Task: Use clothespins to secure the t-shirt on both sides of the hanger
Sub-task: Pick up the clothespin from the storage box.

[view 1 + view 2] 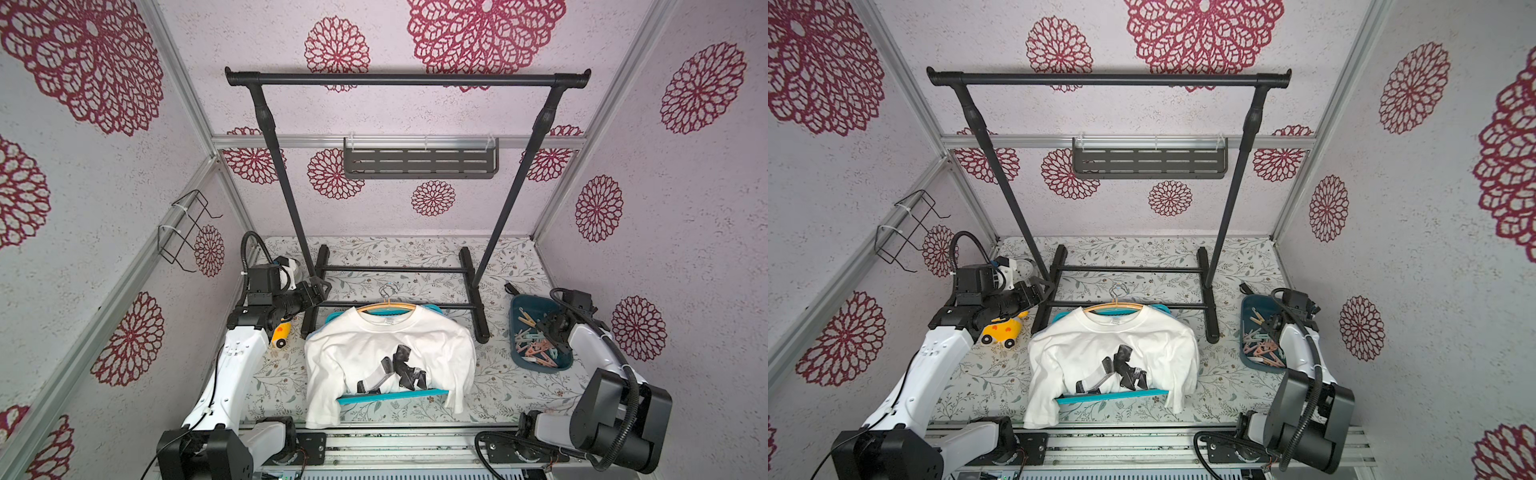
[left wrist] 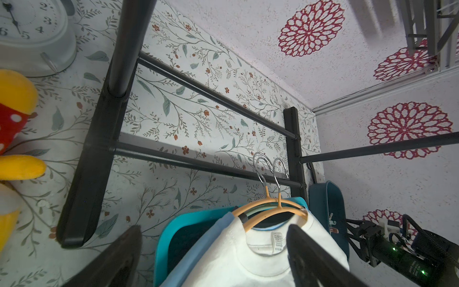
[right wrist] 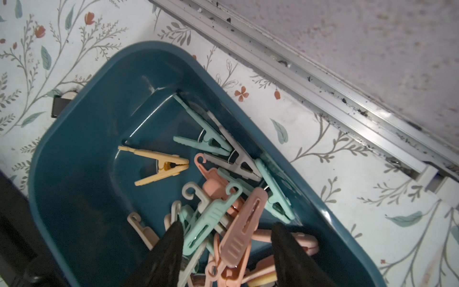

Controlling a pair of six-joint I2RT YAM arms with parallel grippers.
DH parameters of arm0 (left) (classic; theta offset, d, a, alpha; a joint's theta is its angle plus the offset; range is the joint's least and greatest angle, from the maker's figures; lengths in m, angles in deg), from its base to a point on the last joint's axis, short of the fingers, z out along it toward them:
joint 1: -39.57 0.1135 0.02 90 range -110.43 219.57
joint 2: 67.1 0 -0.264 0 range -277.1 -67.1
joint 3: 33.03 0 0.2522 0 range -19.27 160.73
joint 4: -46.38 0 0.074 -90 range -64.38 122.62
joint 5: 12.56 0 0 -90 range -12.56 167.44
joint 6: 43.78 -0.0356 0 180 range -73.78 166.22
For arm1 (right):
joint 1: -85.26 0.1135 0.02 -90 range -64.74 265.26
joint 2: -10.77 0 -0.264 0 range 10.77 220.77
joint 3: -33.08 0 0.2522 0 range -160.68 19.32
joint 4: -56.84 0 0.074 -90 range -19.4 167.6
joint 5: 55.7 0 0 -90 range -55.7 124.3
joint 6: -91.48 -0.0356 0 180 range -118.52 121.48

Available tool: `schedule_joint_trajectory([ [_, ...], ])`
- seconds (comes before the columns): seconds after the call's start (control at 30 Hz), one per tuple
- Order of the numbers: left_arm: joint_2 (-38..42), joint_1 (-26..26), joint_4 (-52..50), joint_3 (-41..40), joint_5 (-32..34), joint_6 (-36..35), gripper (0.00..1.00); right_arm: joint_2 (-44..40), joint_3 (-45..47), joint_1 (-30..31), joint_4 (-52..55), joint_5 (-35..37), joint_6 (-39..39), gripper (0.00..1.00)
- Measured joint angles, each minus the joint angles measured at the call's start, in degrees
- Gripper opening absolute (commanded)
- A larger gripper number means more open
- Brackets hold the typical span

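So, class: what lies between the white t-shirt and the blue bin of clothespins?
The black rack's foot and bare floral tabletop, seen in both top views.

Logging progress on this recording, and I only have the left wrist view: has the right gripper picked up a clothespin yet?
Observer: Not yet. In the right wrist view the right gripper hangs open over the clothespins piled in the dark teal bin, straddling a pink one.
Operator: Any pin on the shirt already?
Observer: None shows in both top views: both shoulders of the white t-shirt are bare.
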Motion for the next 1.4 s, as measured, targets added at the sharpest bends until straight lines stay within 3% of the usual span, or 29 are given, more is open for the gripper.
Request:
schedule_joint_trajectory([
  [0.47,-2.4,0.9,-0.6,0.0,0.2,0.0,0.9,3.3,1.1,2.0,1.0,1.8,0.3,0.5],
  [0.7,-3.1,1.3,-1.1,0.0,0.2,0.0,0.89,3.3,3.0,2.3,0.9,2.4,-0.5,0.38],
  [0.77,-3.2,1.4,-1.3,0.0,0.2,0.0,0.89,3.3,3.1,2.3,0.9,2.9,-0.5,0.29],
  [1.2,-3.7,1.6,-1.9,0.0,0.9,0.0,0.89,3.3,2.5,2.3,-0.5,7.7,-0.1,0.17],
  [1.4,-4.0,1.8,-1.9,0.0,1.4,0.0,0.88,3.9,2.4,2.3,-1.2,7.7,0.0,0.18],
])
